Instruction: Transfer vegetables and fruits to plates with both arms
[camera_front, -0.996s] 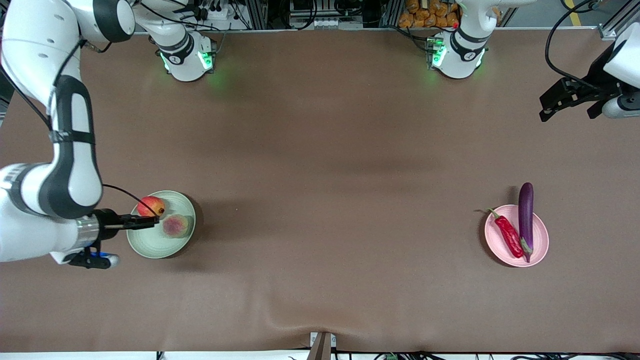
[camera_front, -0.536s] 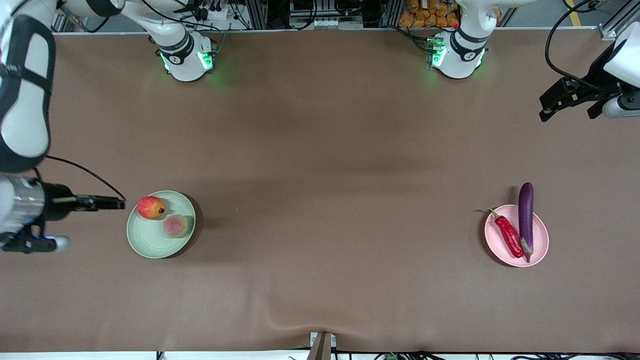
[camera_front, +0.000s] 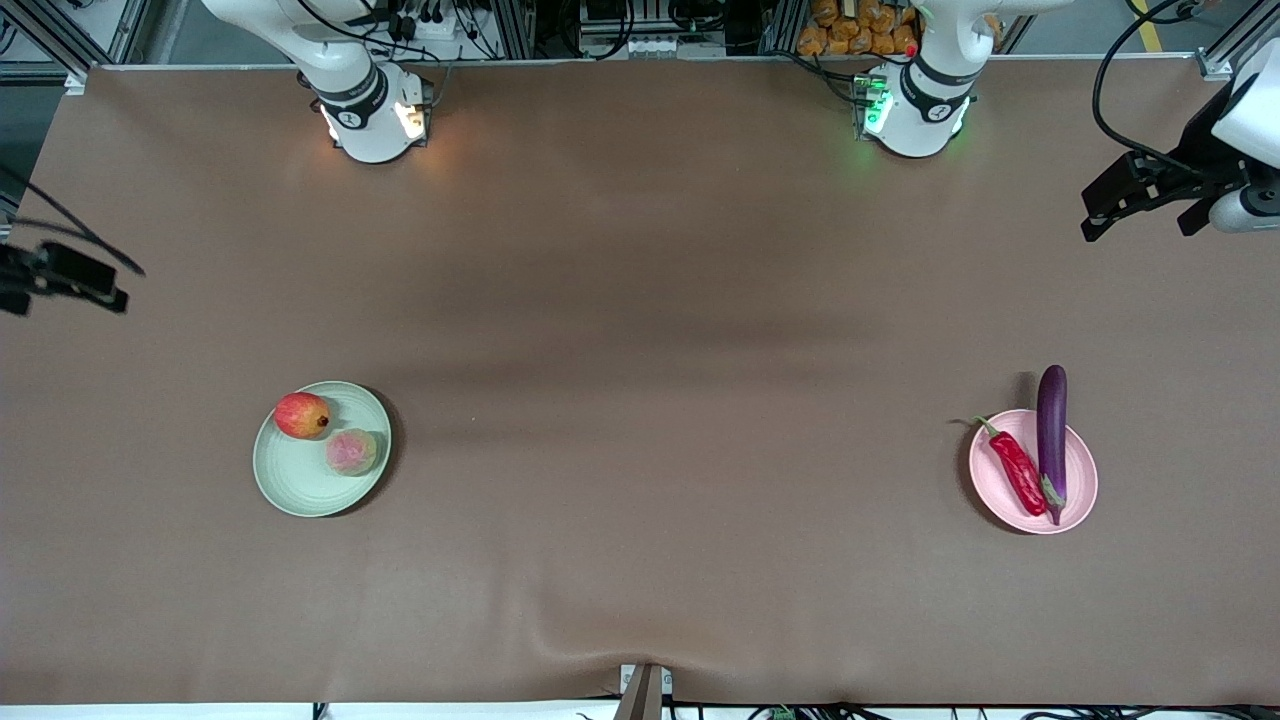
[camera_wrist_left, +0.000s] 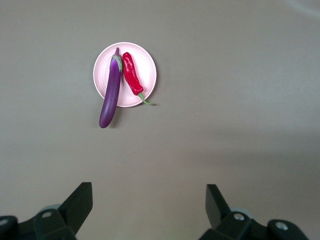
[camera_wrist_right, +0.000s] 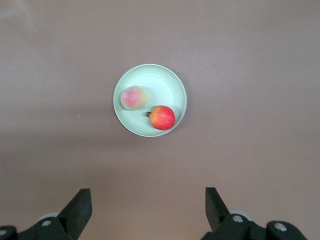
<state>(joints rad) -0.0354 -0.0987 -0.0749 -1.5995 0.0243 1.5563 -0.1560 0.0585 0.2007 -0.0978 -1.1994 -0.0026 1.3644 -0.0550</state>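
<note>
A red-yellow pomegranate (camera_front: 302, 415) and a pinkish-tan peach (camera_front: 351, 452) lie on the pale green plate (camera_front: 300, 485) toward the right arm's end of the table. The purple eggplant (camera_front: 1051, 430) and red chili pepper (camera_front: 1017, 470) lie side by side on the pale pink plate (camera_front: 1082, 480) toward the left arm's end; the eggplant's tip overhangs the rim. My right gripper (camera_front: 62, 288) hangs open and empty high over its table end. My left gripper (camera_front: 1135, 215) is open and empty too, raised over its own end. The right wrist view shows the green plate (camera_wrist_right: 162, 82), the left wrist view the pink plate (camera_wrist_left: 147, 67).
Brown cloth covers the whole table. The two arm bases (camera_front: 372, 115) (camera_front: 915, 110) stand along the edge farthest from the front camera. A small bracket (camera_front: 645, 690) sits at the nearest edge.
My right arm has pulled back from over the green plate, rising and swinging out to its table end. The fruits stayed on the plate. The left arm has not moved.
</note>
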